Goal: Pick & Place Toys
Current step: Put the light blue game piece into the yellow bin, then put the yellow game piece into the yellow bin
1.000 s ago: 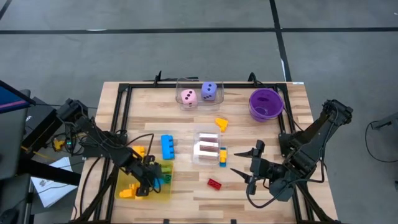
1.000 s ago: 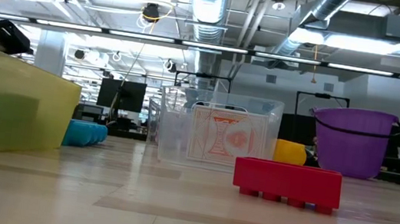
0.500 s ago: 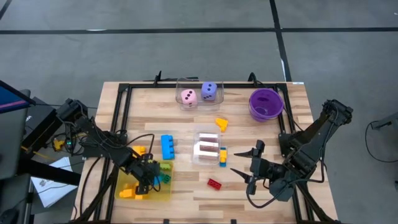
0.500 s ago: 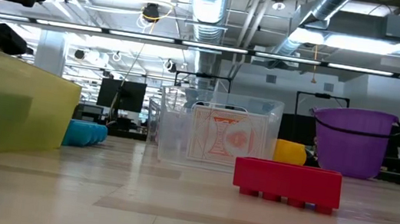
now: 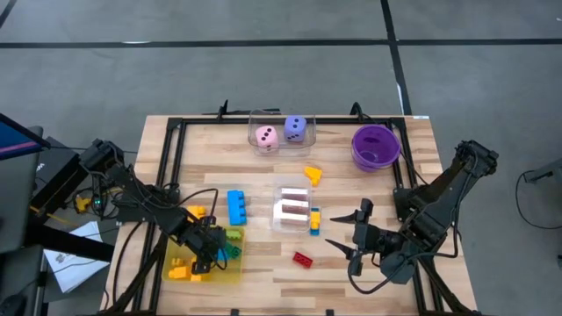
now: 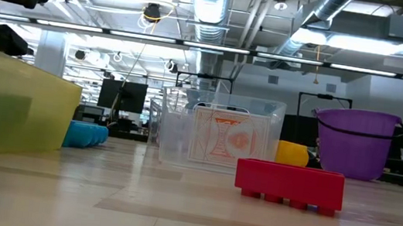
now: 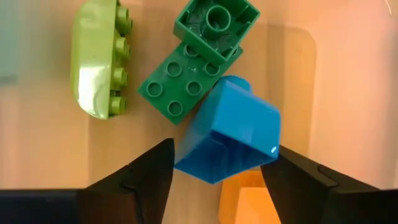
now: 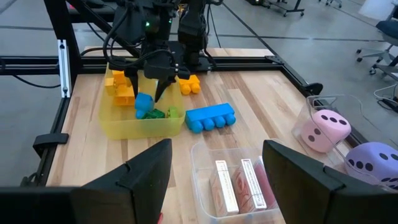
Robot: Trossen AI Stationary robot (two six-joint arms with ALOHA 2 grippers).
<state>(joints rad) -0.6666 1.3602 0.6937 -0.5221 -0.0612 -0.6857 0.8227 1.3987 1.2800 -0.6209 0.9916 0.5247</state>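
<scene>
Two dark fingers of the left gripper [image 7: 214, 168] stand apart, one on each side of a blue brick [image 7: 229, 132]. The brick lies tilted between them, with no clear gap on either side, but the jaws are released and grasp nothing. In the left wrist view, two dark green bricks [image 7: 198, 59] lie just above the blue one, touching it. A light green brick [image 7: 98, 59] sits at the upper left, and an orange piece [image 7: 249, 199] shows at the bottom edge.

In the high view, this gripper [image 5: 208, 248] hangs over the yellow tray [image 5: 230, 276] at the lower left of the table.

At the lower right, the right gripper [image 5: 349, 233] hovers with its fingers spread and empty. A red brick [image 5: 304, 258] lies on the wood just left of it.
</scene>
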